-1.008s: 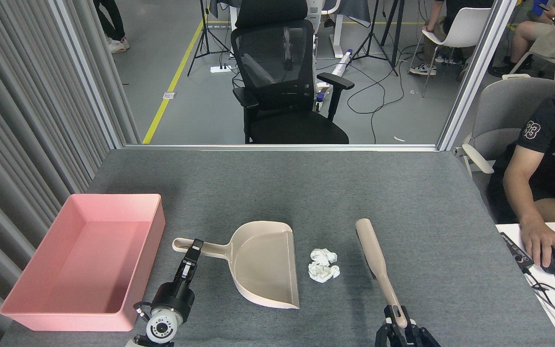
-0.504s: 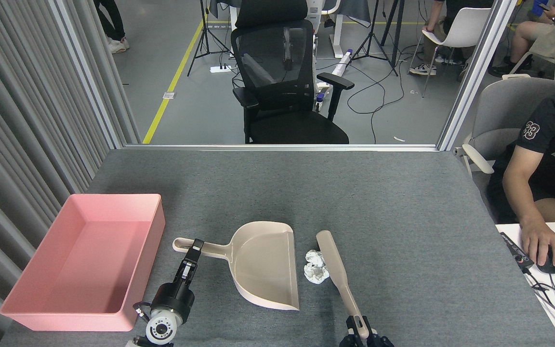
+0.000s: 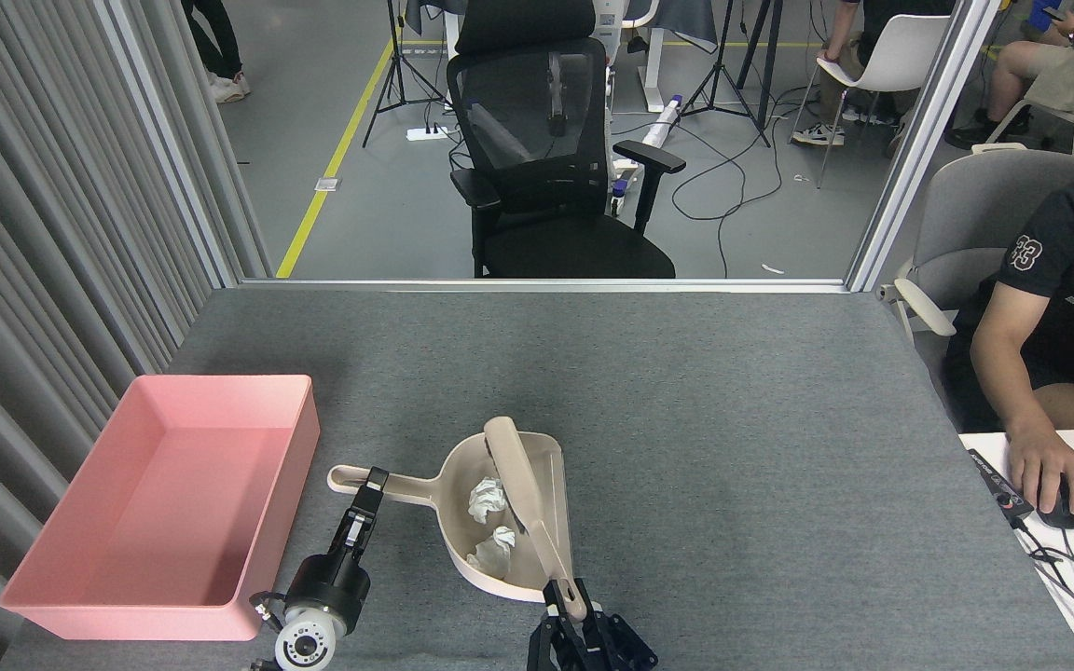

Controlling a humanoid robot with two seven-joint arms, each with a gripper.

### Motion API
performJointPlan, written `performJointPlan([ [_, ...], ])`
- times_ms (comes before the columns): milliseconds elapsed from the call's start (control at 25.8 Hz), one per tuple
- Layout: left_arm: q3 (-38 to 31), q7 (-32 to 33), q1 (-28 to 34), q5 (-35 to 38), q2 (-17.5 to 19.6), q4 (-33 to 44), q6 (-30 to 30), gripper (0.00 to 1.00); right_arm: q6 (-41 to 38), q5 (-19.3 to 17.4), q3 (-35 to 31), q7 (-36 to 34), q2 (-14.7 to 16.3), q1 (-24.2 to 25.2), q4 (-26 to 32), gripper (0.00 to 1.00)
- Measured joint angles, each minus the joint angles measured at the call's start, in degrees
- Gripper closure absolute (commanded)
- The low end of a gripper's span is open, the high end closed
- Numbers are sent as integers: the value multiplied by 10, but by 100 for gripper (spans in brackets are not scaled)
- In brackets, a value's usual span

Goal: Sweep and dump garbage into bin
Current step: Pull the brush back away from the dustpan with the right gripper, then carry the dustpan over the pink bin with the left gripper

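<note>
The garbage is two small crumpled wads of white tissue paper. One wad sits a bit farther back and the other sits closer to the robot. Both lie inside the beige plastic dustpan with a long handle, on its flat floor. The dustpan rests on the grey felt-covered bench.

A long beige plastic brush lies slanted across the dustpan, just to the right of the wads. Its rounded far end reaches the back wall of the pan. I cannot tell if it touches the paper.

The shallow rectangular pink plastic bin stands on the bench at the left, near the dustpan handle but apart from it. Nothing can be seen inside it.

The left arm comes up from the bottom edge and points away from the robot. The left gripper is a thin dark part with its fingers closed on the dustpan handle, near the handle's end.

The right arm only shows at the very bottom. The right gripper is black and points up at the near end of the brush. Its fingers are wrapped around the brush handle and hold it tight.

A person in a dark T-shirt sits at the right with one hand on a computer mouse. A black mesh office chair stands behind the bench.
</note>
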State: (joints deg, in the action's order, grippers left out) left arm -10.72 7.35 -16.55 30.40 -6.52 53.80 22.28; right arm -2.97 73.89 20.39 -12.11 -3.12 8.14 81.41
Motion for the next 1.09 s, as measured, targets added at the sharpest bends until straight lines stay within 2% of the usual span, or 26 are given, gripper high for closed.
performJointPlan([
  [155, 0, 1, 2, -1, 0, 1, -1, 79, 10, -26, 17, -3, 2, -8, 29, 91],
  [233, -1, 2, 3, -2, 0, 2, -3, 79, 10, -32, 8, -4, 16, 2, 63, 91],
  [349, -1, 3, 2, -5, -1, 2, -5, 79, 11, -37, -36, -6, 45, 22, 106, 91],
  [465, -2, 6, 2, -8, -3, 5, -9, 79, -8, -39, -98, -6, 75, 41, 120, 90],
  [582, -3, 16, 1, -22, -4, 10, -13, 80, -47, -40, -164, -6, 94, 60, 119, 90],
  [776, -3, 26, 0, -45, -4, 55, -45, 83, -98, -39, -241, -15, 103, 88, 96, 90],
  [1086, -3, 44, -7, -80, 3, 114, -103, 83, -109, -38, -264, -21, 105, 99, 85, 90],
])
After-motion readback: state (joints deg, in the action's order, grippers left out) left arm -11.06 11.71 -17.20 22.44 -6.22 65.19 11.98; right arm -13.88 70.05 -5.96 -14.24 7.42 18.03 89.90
